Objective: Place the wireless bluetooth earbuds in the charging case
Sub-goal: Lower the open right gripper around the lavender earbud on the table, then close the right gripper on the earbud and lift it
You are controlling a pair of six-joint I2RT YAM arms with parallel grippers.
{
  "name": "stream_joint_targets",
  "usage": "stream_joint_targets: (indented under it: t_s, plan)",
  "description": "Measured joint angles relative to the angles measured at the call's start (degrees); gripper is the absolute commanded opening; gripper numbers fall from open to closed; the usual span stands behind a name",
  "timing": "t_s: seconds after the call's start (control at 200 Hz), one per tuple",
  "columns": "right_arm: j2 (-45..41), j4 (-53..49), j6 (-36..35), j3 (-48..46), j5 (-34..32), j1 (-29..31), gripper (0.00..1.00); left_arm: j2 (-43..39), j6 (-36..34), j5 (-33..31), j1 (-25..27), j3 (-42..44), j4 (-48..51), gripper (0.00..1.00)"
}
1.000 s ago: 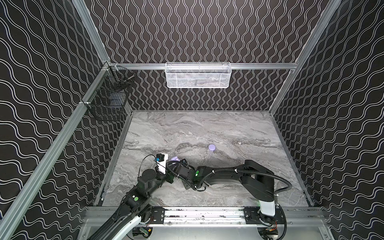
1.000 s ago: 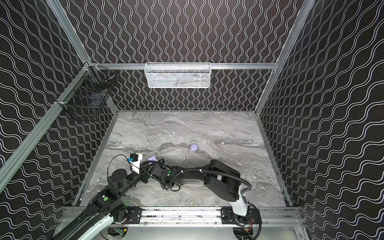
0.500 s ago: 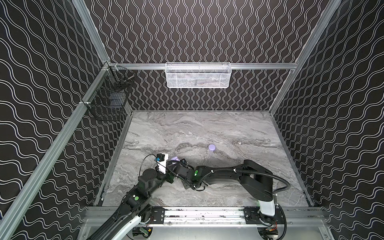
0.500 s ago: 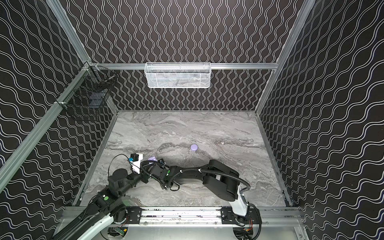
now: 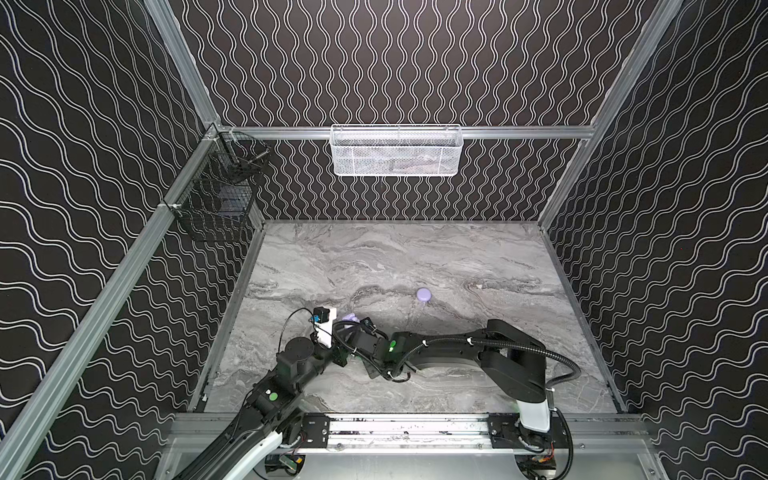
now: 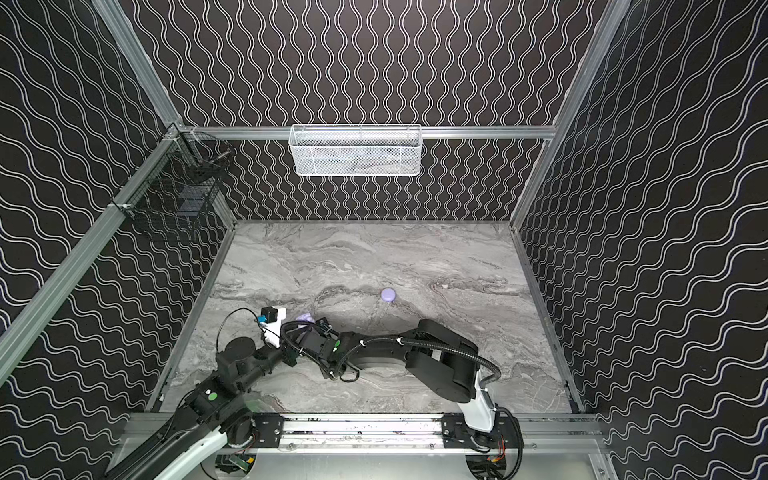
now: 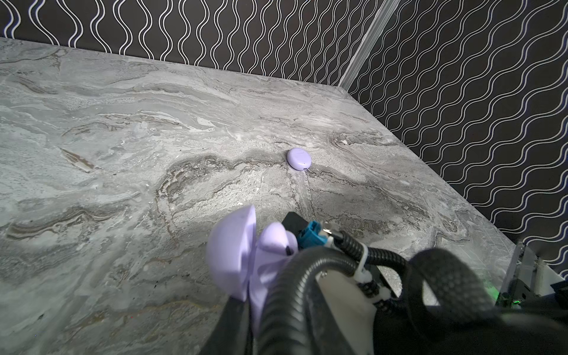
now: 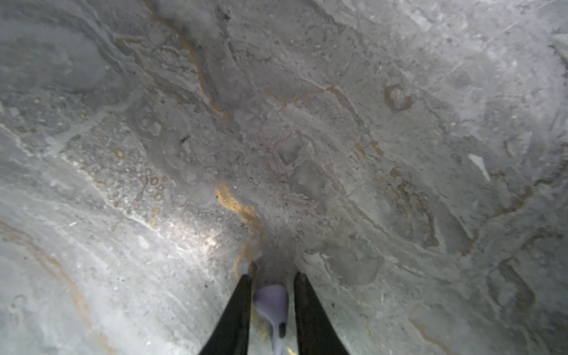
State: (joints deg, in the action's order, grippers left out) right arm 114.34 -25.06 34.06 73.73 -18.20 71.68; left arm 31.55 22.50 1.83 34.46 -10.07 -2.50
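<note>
Two black arms meet low at the lower left of the grey marble-patterned tabletop in both top views, nearest to where I stand. The left gripper is closed on an open, pale lavender clamshell charging case and holds it up with lid and base spread. In a top view that case is only a small lavender patch just above the two wrists.

The right gripper points down at the marble with a tiny pale lavender earbud, rounded head and short stem, between its two black fingers. They stand narrowly apart and hug the bud closely. Whether they already pinch it, I cannot tell.

By my reckoning this bud is at the pick-up stage, so carrying it over and seating it in the open case is all left to do. A rounded lavender lump in the case's base might be another bud already seated, though I cannot be sure.

Farther out, a closed round lavender case lies alone near the middle of the frame, well apart from the arms. What it holds is hidden.

Only the right wrist view shows the earbud — in the top views the arms cover it. The left wrist view shows both cases, but the right arm's ribbed black cable hose blocks the bud. The top views alone show the baskets — a white mesh basket at upper centre and a black wire basket at upper left.
</note>
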Motion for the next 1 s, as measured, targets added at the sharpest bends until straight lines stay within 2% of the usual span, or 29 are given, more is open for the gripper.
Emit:
stream_joint_targets:
  t_s: [0.27,0.996]
  plan:
    - [-0.6,-0.1,0.0,-0.6,-0.3,0.0,0.19,0.0,0.0,0.2,0.0,0.0,0.0,0.16]
    - [-8.1,-0.9,1.0,-3.7,-2.4,0.3,0.18,0.2,0.0,0.6,0.0,0.0,-0.8,0.16]
